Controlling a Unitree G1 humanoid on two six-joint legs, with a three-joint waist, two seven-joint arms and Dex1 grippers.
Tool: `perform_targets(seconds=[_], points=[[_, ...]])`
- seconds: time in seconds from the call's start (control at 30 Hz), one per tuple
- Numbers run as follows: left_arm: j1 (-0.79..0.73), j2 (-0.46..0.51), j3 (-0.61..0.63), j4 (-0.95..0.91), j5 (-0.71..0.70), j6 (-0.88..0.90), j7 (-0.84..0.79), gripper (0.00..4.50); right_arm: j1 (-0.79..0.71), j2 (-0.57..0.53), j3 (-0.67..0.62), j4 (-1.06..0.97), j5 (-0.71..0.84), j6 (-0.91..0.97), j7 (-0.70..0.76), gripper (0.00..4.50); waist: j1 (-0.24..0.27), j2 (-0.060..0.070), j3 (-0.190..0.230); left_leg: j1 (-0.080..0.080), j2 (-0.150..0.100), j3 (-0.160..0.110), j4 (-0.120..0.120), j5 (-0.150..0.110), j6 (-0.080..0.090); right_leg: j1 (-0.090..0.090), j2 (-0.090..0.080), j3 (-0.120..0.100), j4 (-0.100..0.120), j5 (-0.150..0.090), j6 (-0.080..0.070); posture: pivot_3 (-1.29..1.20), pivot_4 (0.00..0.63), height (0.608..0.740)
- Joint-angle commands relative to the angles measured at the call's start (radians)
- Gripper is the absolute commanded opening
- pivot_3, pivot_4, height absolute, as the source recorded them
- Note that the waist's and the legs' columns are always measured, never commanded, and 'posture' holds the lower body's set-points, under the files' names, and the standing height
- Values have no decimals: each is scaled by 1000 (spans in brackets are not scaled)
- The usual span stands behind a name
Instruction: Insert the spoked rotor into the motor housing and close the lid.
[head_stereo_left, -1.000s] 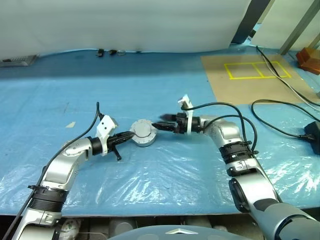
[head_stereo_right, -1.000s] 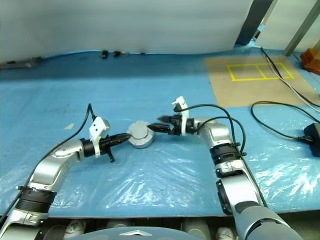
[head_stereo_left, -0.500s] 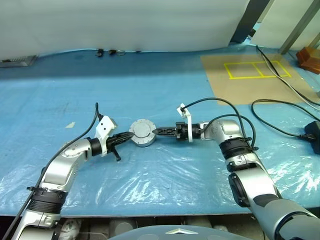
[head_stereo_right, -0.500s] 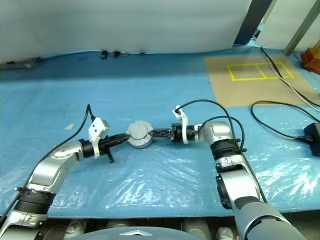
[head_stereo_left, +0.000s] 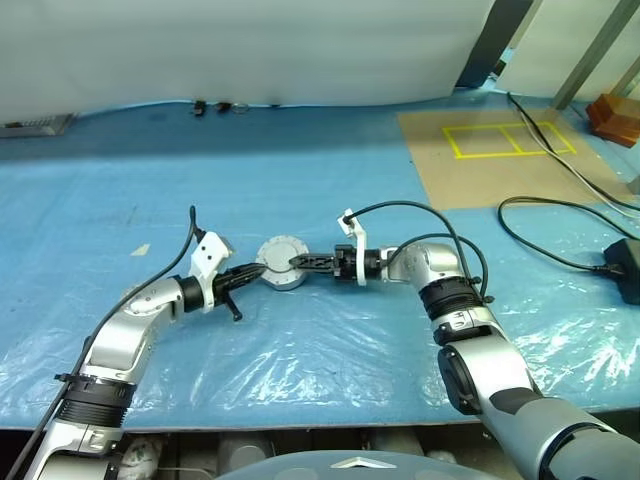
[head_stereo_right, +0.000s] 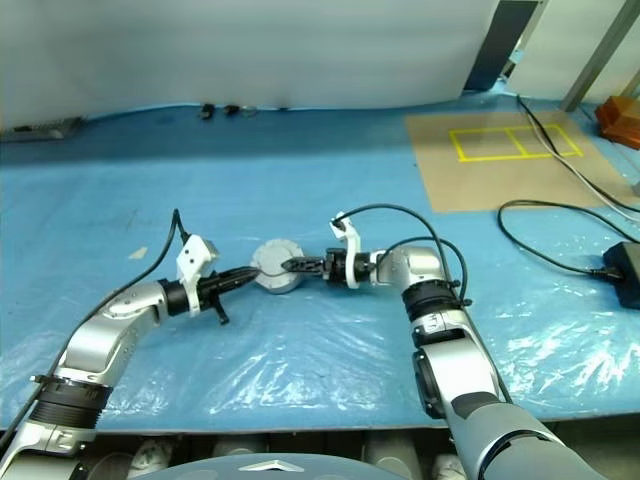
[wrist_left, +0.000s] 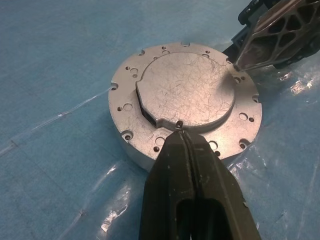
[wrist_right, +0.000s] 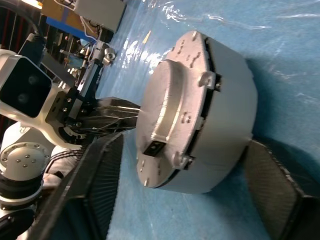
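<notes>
Both pincers meet at the round gray metal motor housing (head_stereo_left: 279, 266) on the blue desk (head_stereo_left: 330, 200), its plain light-gray lid (wrist_left: 186, 91) already seated (slightly off-centre, I judge). Left pincer (wrist_left: 181, 134) is closed, empty, tips against the lid's edge; right pincer (head_stereo_left: 296, 262) straddles the housing, half-open. Next: squeeze and align.

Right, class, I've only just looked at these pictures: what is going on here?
A two-armed robot works at a table covered in blue plastic sheet. The round gray motor housing sits on the sheet with the lid already on top. The left pincer, shut, rests its tip against the raised edge of the lid. The right pincer comes in from the opposite side with its fingers spread on either side of the housing.
</notes>
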Motion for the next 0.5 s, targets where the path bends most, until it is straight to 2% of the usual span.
perform_targets(seconds=[0.03, 0.17, 0.2, 0.37, 0.5], points=[[22, 2, -19, 22, 21, 13, -1, 0, 7, -13, -3, -22, 12, -11, 21, 2487, 1, 0, 0, 0, 0, 0, 0, 0, 0, 0, 0, 0, 0, 0, 0, 0, 150, 740], [15, 1, -20, 28, 22, 12, -4, 0, 28, -14, 17, -68, 23, 5, 48, 1279, 8, 0, 0, -1, 0, 0, 0, 0, 0, 0, 0, -1, -1, 0, 0, 0, 150, 740], [13, 0, -20, 29, 23, 11, -4, 0, 34, -13, 20, -81, 26, 10, 53, 1131, 8, 0, 0, -1, 0, 0, 0, 0, 0, 0, 0, 0, 0, 0, 0, 0, 150, 740], [10, 2, -21, 32, 24, 10, -9, 0, 56, 0, 44, -135, 24, 21, 49, 1127, 6, 0, 0, 0, 0, 0, 0, 0, 0, 0, 0, 0, 1, 0, 0, 0, 150, 740], [6, -3, -3, -3, 1, 16, -8, 0, 47, 14, 27, -94, 9, 5, 6, 1126, 2, 0, 0, 0, 0, 0, 0, 0, 0, 0, 0, 0, 1, 0, 0, 0, 150, 740]])
